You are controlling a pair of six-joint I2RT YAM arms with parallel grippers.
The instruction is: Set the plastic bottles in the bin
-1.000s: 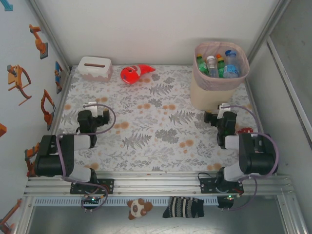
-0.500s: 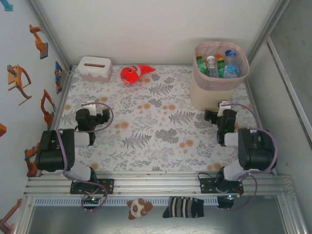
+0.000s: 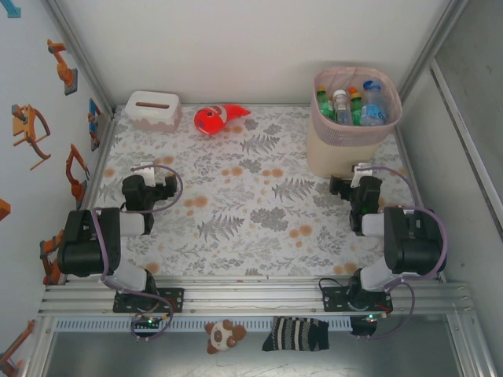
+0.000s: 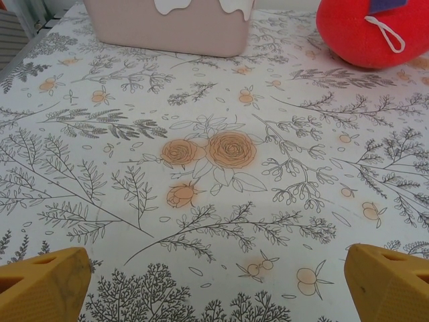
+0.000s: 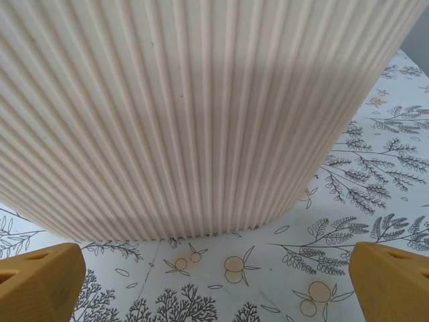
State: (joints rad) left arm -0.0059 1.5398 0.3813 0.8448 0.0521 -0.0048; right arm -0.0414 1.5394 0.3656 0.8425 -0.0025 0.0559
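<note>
The bin [image 5: 201,114] stands just ahead of the right claw [image 5: 216,285].

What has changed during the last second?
Both arms shifted slightly: the left arm drew leftward, the right arm barely moved. Nothing was grasped or released; the left fingers and right fingers stay open. The bottles, bin, fish toy and tissue box stayed put.
</note>
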